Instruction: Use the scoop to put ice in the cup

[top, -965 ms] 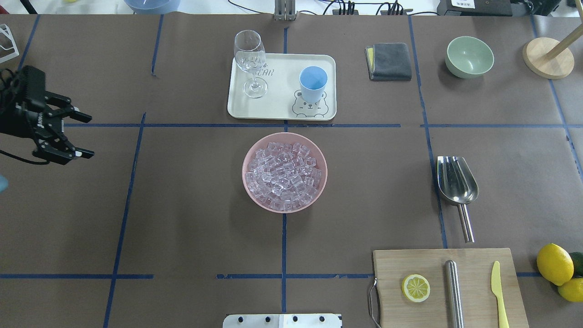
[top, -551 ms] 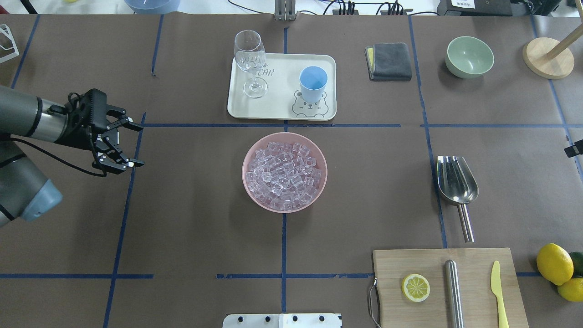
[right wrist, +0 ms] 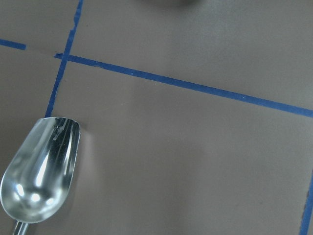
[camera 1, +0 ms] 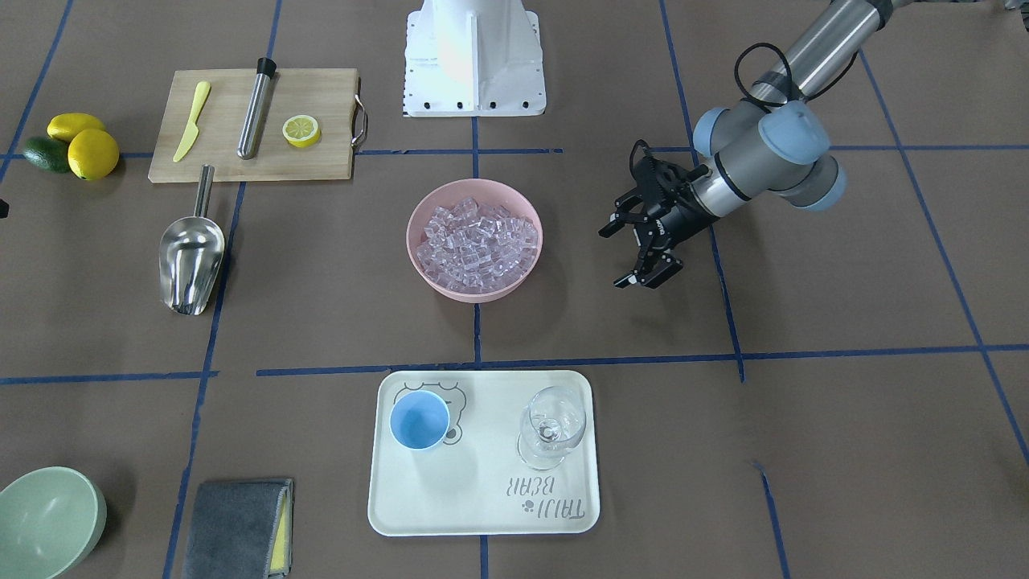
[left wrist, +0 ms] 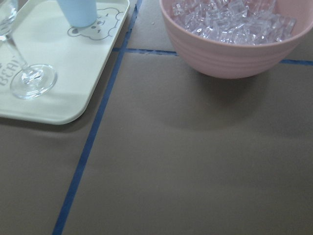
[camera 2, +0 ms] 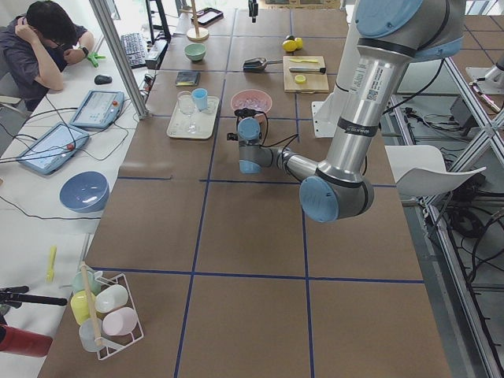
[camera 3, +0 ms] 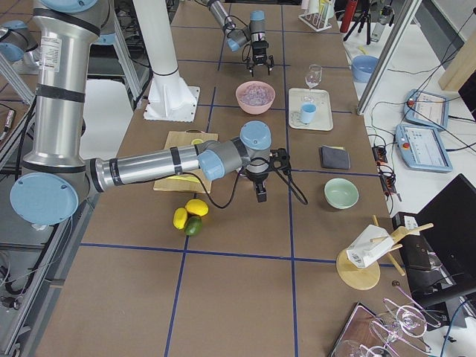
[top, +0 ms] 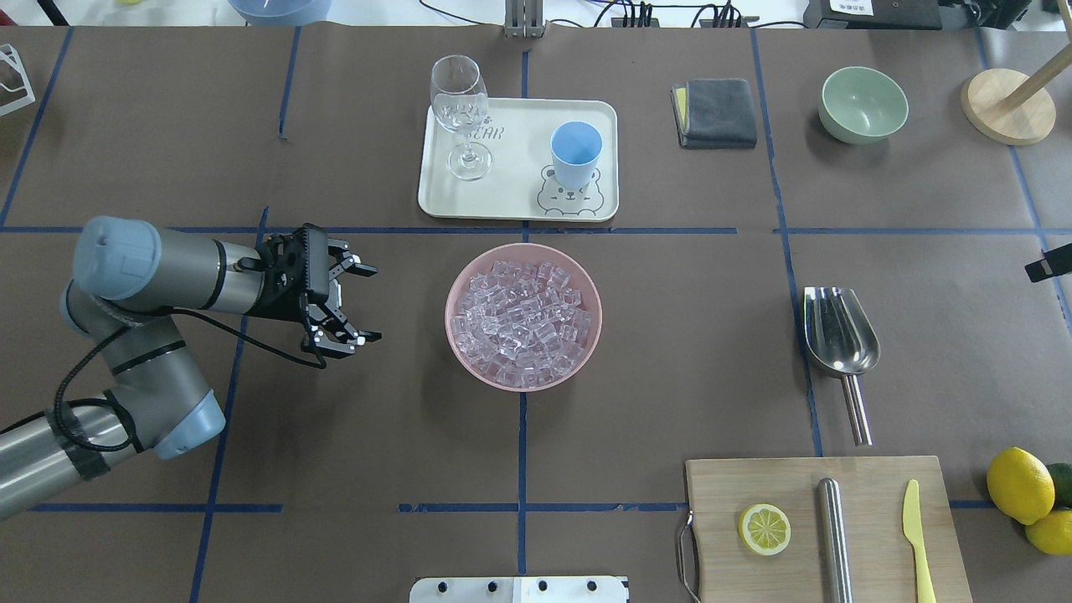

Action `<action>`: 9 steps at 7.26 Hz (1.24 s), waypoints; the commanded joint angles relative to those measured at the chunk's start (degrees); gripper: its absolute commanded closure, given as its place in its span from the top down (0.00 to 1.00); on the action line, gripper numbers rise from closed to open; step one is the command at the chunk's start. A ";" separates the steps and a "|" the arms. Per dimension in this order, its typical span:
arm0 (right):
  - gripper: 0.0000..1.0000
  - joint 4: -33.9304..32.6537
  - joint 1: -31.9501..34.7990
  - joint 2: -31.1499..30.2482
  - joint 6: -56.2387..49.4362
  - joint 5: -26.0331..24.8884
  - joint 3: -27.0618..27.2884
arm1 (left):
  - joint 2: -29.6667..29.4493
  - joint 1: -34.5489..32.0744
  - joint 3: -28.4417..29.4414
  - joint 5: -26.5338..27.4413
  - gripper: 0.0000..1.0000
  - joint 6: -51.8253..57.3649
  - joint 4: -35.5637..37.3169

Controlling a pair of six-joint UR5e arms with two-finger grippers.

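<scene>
The ice (top: 523, 316) is a heap of clear cubes in a pink bowl (top: 586, 335) at the table's middle. The light-blue cup (top: 576, 155) stands upright on a cream tray (top: 519, 209) beyond the bowl. The steel scoop (top: 840, 335) lies flat to the right, handle toward me; its bowl shows in the right wrist view (right wrist: 41, 169). My left gripper (top: 364, 301) is open and empty, just left of the pink bowl, apart from it. Of my right gripper (top: 1047, 268) only a tip shows at the right edge, right of the scoop; it is open.
A clear stemmed glass (top: 461, 117) stands on the tray's left side. A cutting board (top: 804, 494) with a lemon slice, a steel cylinder and a yellow knife lies at front right. Lemons (top: 1020, 486), a green bowl (top: 863, 105) and a grey cloth (top: 716, 113) lie on the right.
My left arm has swung in from the left edge toward the pink bowl, its gripper staying open. A tip of my right gripper has come into view at the right edge.
</scene>
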 commanded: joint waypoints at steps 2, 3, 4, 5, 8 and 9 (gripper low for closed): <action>1.00 0.00 -2.38 0.00 3.62 -0.12 1.39 | -4.91 4.22 3.30 3.73 1.00 -3.47 -1.54; 1.00 0.09 -5.45 0.09 8.70 -0.56 3.49 | -5.71 5.28 3.39 5.14 1.00 -4.70 -1.45; 1.00 0.00 -8.09 0.01 12.84 -1.09 5.51 | -5.72 6.08 3.91 5.16 1.00 -4.62 -1.54; 1.00 0.00 -11.07 -0.08 18.19 -3.36 7.97 | -5.98 6.61 4.00 5.16 1.00 -4.62 -1.54; 1.00 0.00 -18.97 -1.83 31.29 -6.70 13.60 | -6.24 6.61 4.09 5.24 1.00 -4.71 -1.63; 1.00 0.00 -25.19 -2.54 37.51 -12.20 15.88 | -6.24 6.61 4.01 5.24 1.00 -4.71 -1.63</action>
